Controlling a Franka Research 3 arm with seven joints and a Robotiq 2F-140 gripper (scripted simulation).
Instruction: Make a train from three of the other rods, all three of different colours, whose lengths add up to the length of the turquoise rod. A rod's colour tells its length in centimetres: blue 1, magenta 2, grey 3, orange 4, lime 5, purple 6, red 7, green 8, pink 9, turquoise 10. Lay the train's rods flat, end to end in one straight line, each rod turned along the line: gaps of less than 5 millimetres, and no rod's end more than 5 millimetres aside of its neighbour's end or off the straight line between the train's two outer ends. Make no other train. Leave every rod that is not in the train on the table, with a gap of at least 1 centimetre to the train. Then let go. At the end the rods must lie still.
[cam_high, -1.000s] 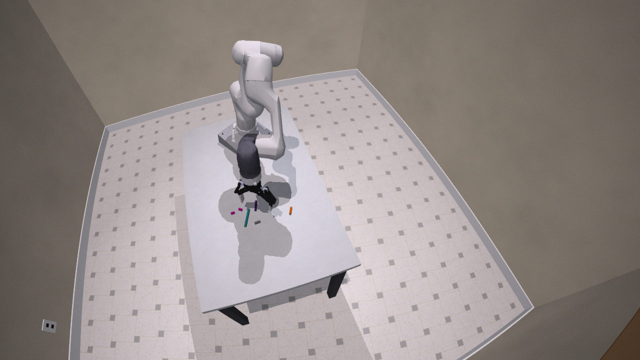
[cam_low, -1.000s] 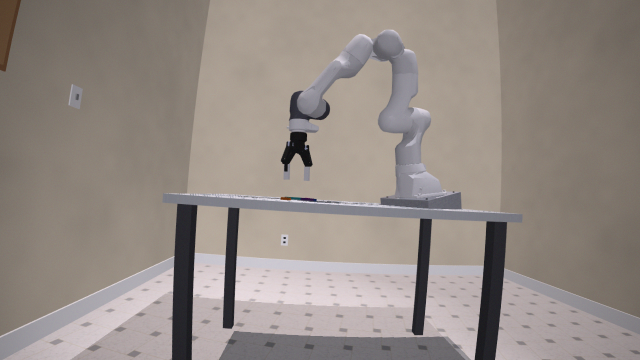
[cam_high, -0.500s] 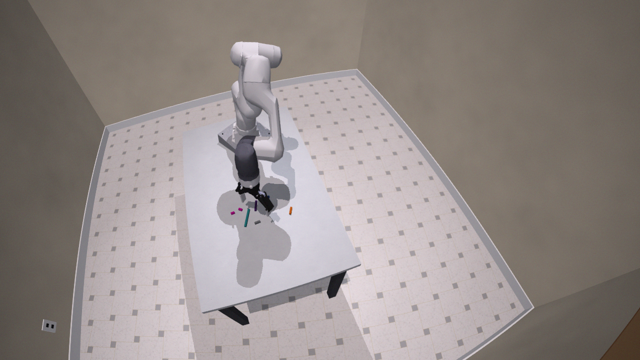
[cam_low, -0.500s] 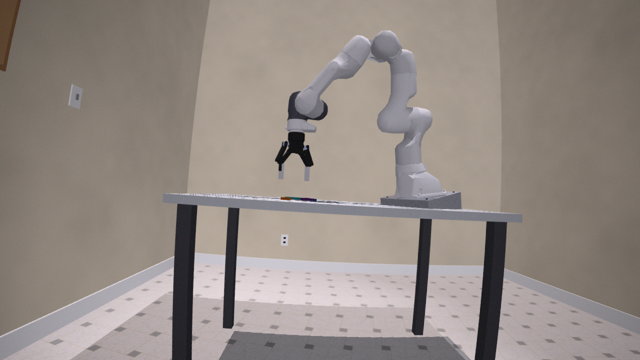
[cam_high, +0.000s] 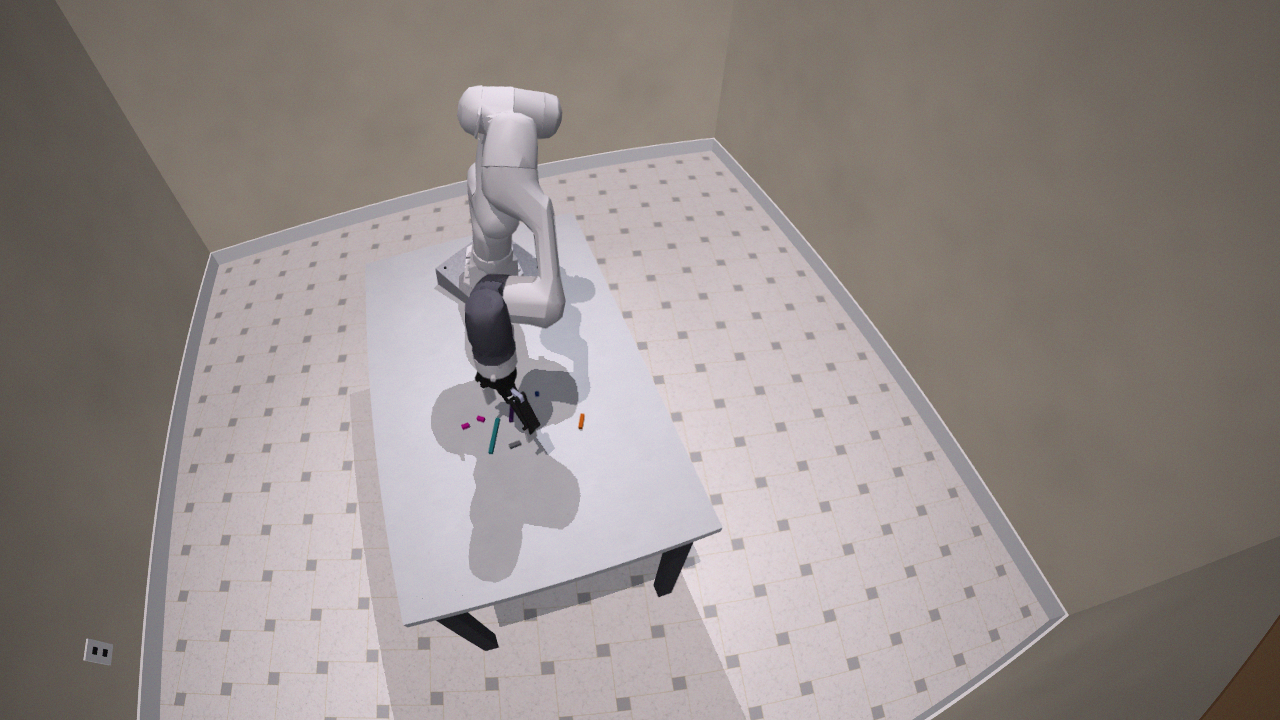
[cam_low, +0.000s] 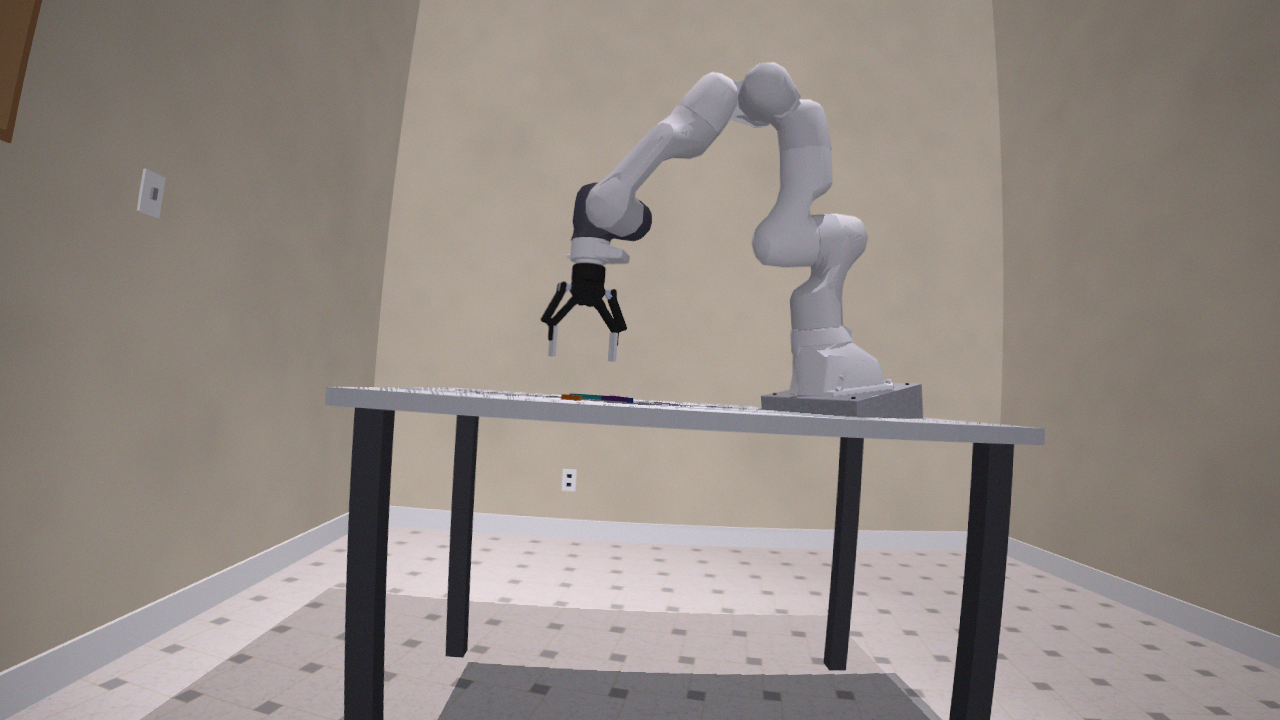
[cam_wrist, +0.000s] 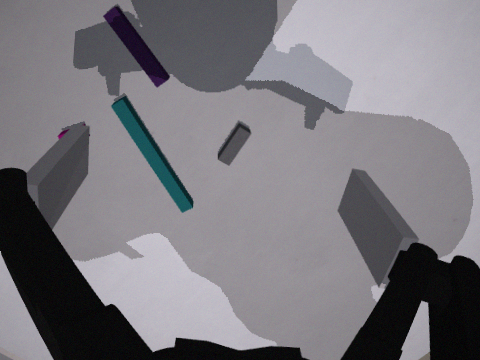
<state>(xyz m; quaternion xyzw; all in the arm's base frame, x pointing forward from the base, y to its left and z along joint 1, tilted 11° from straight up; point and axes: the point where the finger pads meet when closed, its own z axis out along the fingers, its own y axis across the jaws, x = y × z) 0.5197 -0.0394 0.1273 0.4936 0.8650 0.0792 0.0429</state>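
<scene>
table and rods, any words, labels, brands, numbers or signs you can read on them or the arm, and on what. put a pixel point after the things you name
No readable text on the rods, such as the turquoise rod (cam_high: 494, 436) (cam_wrist: 152, 154), the table (cam_high: 617, 501) (cam_low: 680, 420) or the arm (cam_high: 519, 192) (cam_low: 805, 170); any tiny marks would be too small to read.

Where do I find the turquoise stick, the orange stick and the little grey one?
Turquoise stick (cam_high: 494, 436) (cam_wrist: 152, 153): top and wrist views, middle of its upper face.
Orange stick (cam_high: 581, 421): top view, middle of its length.
Grey stick (cam_high: 514, 444) (cam_wrist: 235, 144): top and wrist views, middle of its upper face.
</scene>
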